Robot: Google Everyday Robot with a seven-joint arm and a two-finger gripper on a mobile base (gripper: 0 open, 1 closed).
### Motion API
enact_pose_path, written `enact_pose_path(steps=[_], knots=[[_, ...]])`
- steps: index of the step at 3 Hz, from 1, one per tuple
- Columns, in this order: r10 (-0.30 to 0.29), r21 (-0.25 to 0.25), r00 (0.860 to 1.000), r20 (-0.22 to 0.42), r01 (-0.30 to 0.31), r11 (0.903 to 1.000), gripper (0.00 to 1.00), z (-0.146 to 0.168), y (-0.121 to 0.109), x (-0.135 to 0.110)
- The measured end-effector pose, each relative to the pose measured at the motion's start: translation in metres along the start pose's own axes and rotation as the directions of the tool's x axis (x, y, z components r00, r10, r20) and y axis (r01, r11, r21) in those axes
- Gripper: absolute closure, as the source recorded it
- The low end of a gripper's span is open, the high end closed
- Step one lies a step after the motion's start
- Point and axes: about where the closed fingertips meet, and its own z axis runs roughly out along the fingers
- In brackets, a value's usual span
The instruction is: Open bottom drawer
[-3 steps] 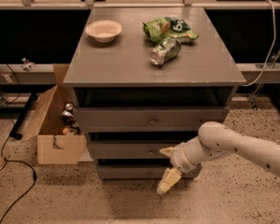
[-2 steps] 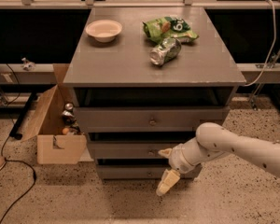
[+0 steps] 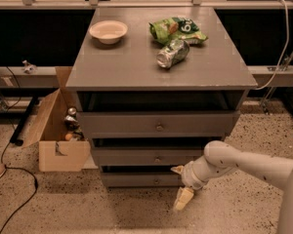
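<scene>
The grey cabinet [image 3: 161,67] has three drawer fronts, each with a small round knob. The bottom drawer [image 3: 136,180] is the lowest and narrowest front, and its knob [image 3: 156,181] sits at its middle. It looks closed, set back under the middle drawer [image 3: 146,157]. The top drawer [image 3: 156,125] is the widest. My gripper [image 3: 180,185] is at the right end of the bottom drawer front, just right of the knob. Its pale fingers [image 3: 183,199] are spread apart, one above the other, and hold nothing. The white arm [image 3: 244,165] comes in from the right.
On the cabinet top stand a white bowl [image 3: 108,31], a green chip bag [image 3: 178,28] and a crushed can [image 3: 172,52]. An open cardboard box [image 3: 63,147] with small items stands on the floor at the left. A black cable [image 3: 19,172] runs across the floor.
The arm's elbow has edged slightly left toward the cabinet. The gripper has moved down to the right end of the bottom drawer. No drawer has moved.
</scene>
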Motion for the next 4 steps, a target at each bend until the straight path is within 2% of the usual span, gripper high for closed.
enact_pose_path(steps=[1,2,3,4], knots=[[-0.045,-0.026,0.999,0.024,0.045,0.9986,0.0,0.033,-0.009,0.042],[-0.057,-0.024,0.993,0.104,0.06,0.9979,0.0,0.068,-0.031,0.083],[-0.057,-0.025,0.993,0.104,0.06,0.9979,0.0,0.068,-0.03,0.083],[-0.103,-0.04,0.991,0.087,0.107,0.9935,0.0,0.088,-0.034,0.091]])
